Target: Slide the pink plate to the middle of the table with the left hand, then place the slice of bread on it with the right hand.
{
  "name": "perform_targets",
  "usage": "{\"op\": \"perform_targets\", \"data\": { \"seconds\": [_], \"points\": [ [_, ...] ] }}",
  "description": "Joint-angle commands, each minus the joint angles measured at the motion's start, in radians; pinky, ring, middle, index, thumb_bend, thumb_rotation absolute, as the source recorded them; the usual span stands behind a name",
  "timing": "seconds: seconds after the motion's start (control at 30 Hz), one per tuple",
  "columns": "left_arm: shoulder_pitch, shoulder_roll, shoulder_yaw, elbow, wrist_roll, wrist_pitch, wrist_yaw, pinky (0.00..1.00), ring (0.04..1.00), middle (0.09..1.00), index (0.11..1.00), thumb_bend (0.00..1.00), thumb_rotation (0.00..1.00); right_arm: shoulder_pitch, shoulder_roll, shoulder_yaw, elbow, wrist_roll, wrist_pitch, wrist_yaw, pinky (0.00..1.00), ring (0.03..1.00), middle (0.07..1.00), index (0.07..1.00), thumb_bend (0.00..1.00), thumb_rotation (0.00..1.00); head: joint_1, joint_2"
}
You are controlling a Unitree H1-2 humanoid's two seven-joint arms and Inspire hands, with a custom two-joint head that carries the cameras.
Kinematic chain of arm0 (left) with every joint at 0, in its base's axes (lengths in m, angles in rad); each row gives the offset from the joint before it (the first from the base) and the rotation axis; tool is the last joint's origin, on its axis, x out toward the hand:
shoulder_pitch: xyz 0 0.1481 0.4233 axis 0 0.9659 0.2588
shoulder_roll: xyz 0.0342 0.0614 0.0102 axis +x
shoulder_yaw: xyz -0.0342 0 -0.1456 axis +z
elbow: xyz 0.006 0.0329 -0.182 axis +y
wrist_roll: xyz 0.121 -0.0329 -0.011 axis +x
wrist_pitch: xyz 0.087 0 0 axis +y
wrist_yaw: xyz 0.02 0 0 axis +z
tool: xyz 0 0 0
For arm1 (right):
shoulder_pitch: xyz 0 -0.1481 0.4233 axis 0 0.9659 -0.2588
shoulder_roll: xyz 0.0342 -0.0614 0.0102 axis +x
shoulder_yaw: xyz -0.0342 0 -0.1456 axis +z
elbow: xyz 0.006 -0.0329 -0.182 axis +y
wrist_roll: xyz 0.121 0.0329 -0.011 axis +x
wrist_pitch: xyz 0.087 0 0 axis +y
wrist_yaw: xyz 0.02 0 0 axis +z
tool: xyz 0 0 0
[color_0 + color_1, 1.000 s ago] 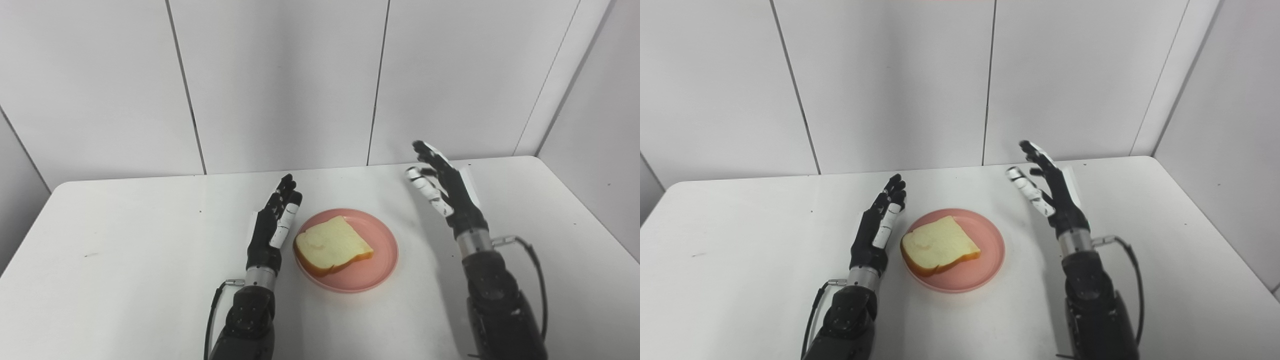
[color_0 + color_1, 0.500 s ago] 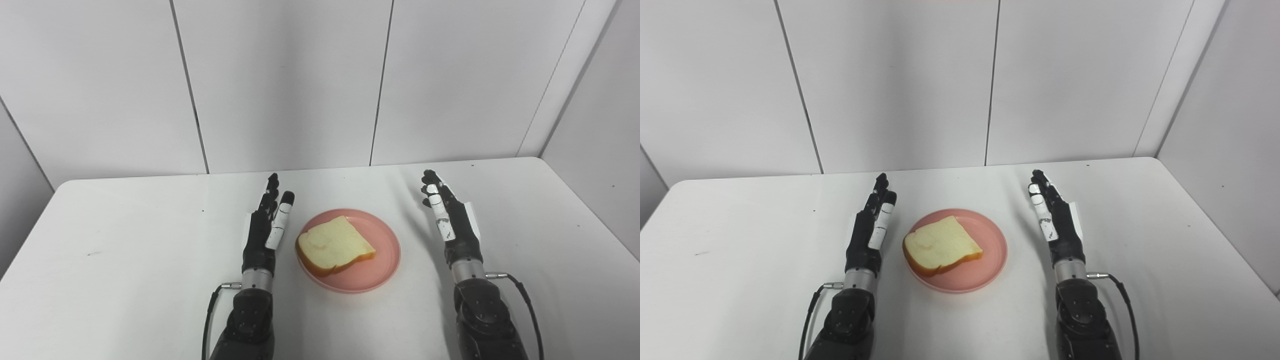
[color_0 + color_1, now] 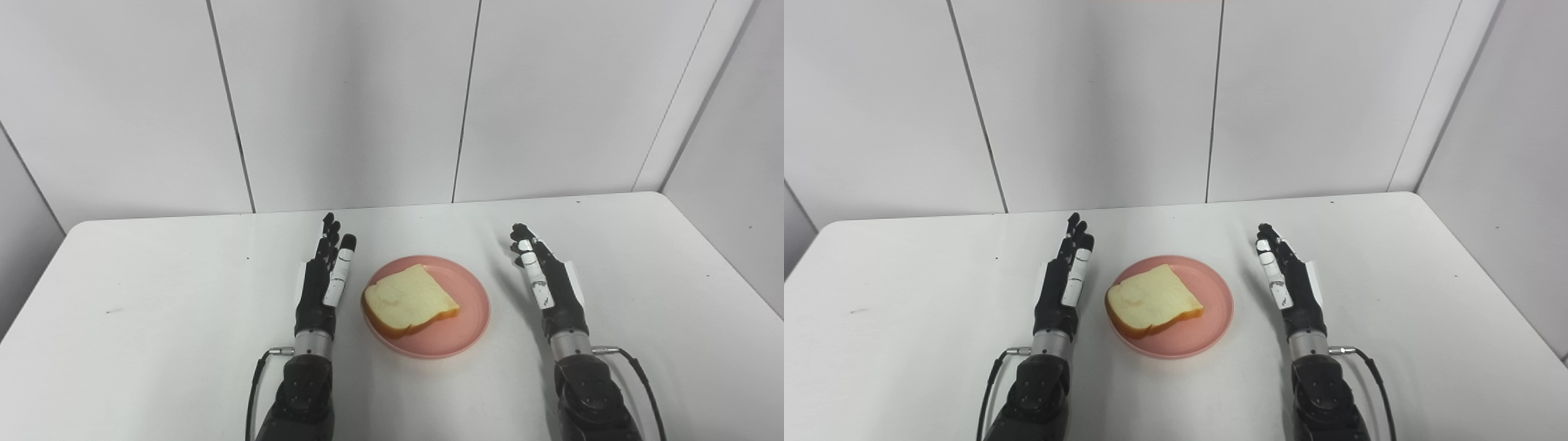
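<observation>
1. Left eye view and right eye view give us the same scene from slightly different spots: a white table (image 3: 153, 306) in front of white wall panels (image 3: 343, 104), with both of our arms coming in from the bottom edge.
2. We see the pink plate (image 3: 468, 324) lying flat near the middle of the table, between our two hands.
3. We see the slice of bread (image 3: 407, 300) lying on the plate, pale on top with a golden crust along its near edge. It sits toward the plate's left side, and its left edge reaches about to the rim there.
4. Our left hand (image 3: 321, 282) is just beside the plate's left edge, apart from it as far as we can tell. Its fingers are stretched out straight, pointing away from us toward the wall, and it holds nothing.
5. Our right hand (image 3: 548, 282) is to the right of the plate, with a clear strip of bare table between them. Its fingers are likewise extended and lightly spread, pointing away from us, and it is empty too.
6. We cannot tell whether either hand rests on the tabletop or floats just over it.
7. We see a thin black cable (image 3: 254, 392) looping out beside the left wrist, and another one (image 3: 643, 380) beside the right wrist.
8. We notice a few small dark specks on the table surface.
</observation>
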Motion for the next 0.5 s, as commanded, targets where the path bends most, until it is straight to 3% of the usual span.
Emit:
{"op": "perform_targets", "data": {
  "seconds": [0.0, 0.33, 0.47],
  "points": [
    [0.045, 0.025, 0.000, 0.019, 0.000, 0.002, -0.012, 1.00, 0.994, 0.979, 0.990, 0.77, 0.89, -0.038, 0.030, -0.028, -0.036, 0.076, 0.052, -0.002, 0.86, 0.865, 0.864, 0.834, 0.80, 0.98, 0.000, 0.001],
    [0.043, 0.025, -0.012, 0.013, -0.001, 0.008, -0.020, 1.00, 0.990, 0.979, 0.979, 0.75, 0.88, -0.033, 0.023, -0.003, -0.044, 0.071, 0.067, -0.012, 0.85, 0.869, 0.867, 0.838, 0.80, 1.00, 0.003, -0.003],
    [0.046, 0.025, -0.016, -0.006, -0.011, 0.032, -0.028, 0.99, 0.986, 0.980, 0.986, 0.79, 0.89, -0.027, 0.021, 0.004, -0.042, 0.078, 0.069, -0.004, 0.87, 0.884, 0.879, 0.850, 0.81, 1.00, 0.000, -0.002]
  ]
}}
